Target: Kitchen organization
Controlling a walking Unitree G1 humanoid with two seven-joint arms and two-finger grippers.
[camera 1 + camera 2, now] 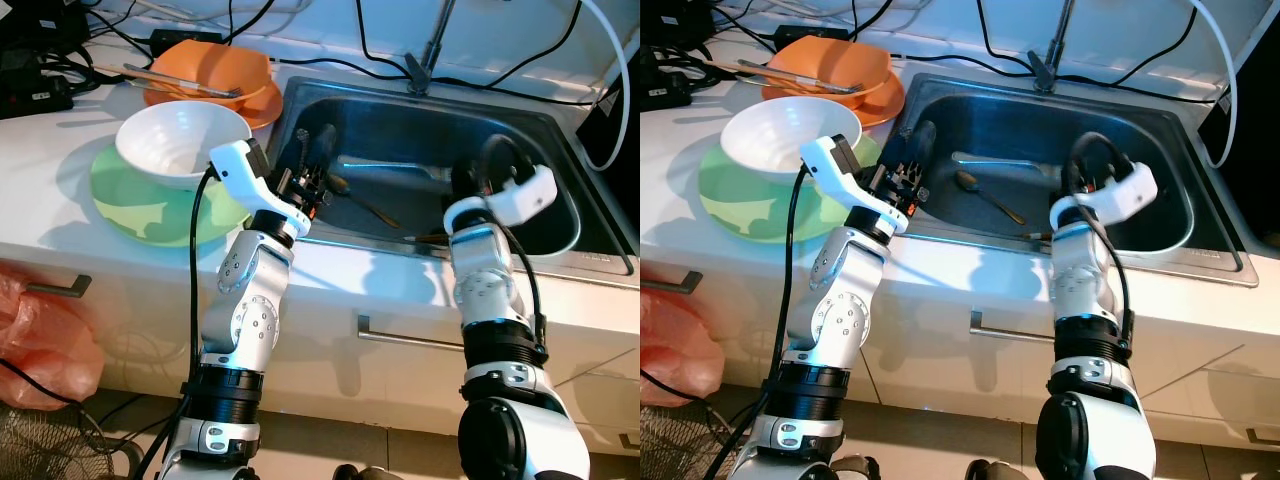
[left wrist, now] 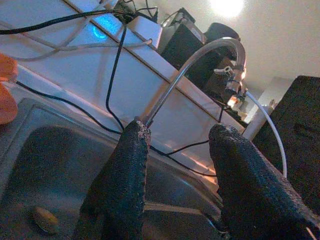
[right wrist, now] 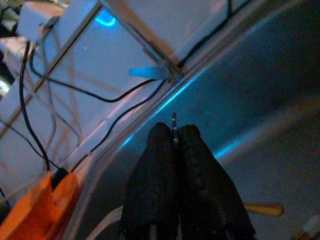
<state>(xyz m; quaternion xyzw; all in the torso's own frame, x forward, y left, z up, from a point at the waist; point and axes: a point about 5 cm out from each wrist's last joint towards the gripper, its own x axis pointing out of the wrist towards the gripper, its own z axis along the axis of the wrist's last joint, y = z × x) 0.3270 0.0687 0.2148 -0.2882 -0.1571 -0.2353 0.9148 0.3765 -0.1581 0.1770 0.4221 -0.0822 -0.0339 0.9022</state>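
My left gripper (image 1: 312, 150) hovers open over the left edge of the steel sink (image 1: 545, 130), with nothing between its fingers (image 2: 125, 170). My right gripper (image 1: 478, 172) is down inside the sink at its right side. It is shut (image 3: 174, 135), and a thin metal sliver pokes out between the fingertips, apparently the end of a utensil. A spoon (image 1: 985, 195) lies on the sink floor, and the long silvery utensil is held in my right gripper. On the counter to the left, a white bowl (image 1: 180, 140) sits on a green plate (image 1: 130, 205).
Orange bowls (image 1: 215, 70) with chopsticks across them stand at the back left of the counter. The faucet (image 1: 430, 45) rises behind the sink among black cables. Cabinet drawers with handles (image 1: 400, 338) are below the counter, and a red plastic bag (image 1: 45, 335) hangs at the lower left.
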